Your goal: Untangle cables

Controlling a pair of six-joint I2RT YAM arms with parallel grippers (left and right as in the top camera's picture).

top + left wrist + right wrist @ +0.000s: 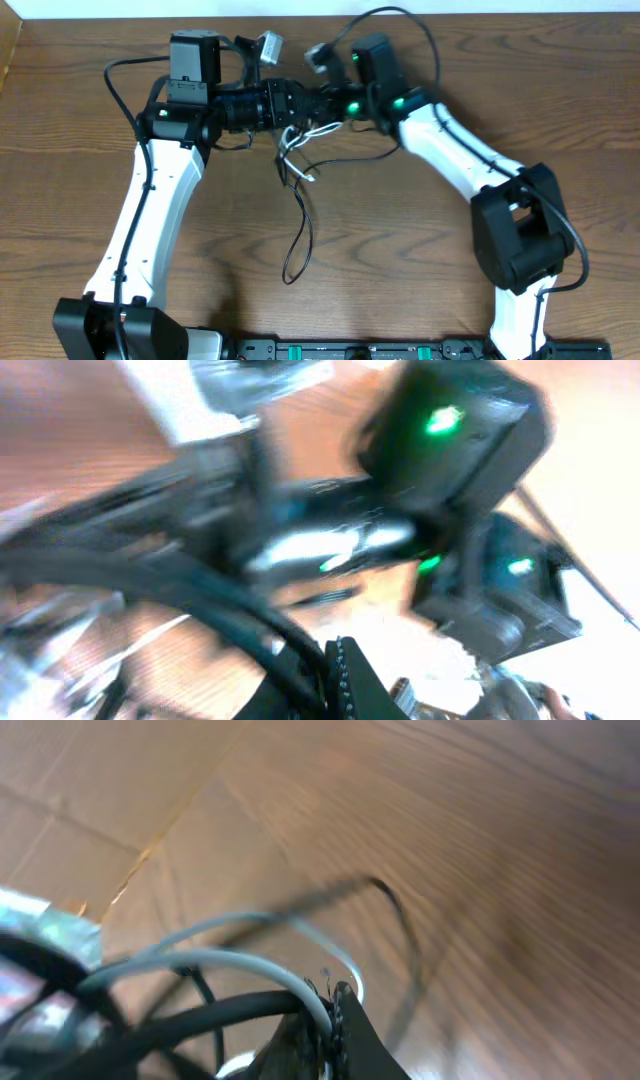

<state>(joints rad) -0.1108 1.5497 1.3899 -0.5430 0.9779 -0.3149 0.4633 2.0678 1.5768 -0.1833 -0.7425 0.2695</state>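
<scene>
The black cable (303,225) hangs from between the two grippers at the table's far middle and loops toward the front. The white cable (293,160) lies bunched just below the grippers, tangled with the black one. My left gripper (294,105) and right gripper (322,103) face each other, almost touching. In the left wrist view the left gripper (330,672) is shut on the black cable (200,595). In the right wrist view the right gripper (331,1012) is shut on the white cable (230,960), and a black cable (220,1012) runs in beside it.
The right arm's wrist with green lights (450,430) fills the left wrist view, very close. Thick arm wires arc above both wrists (400,15). The arm bases stand at the front left (110,330) and right (520,240). The wooden table (400,250) ends at the far left edge.
</scene>
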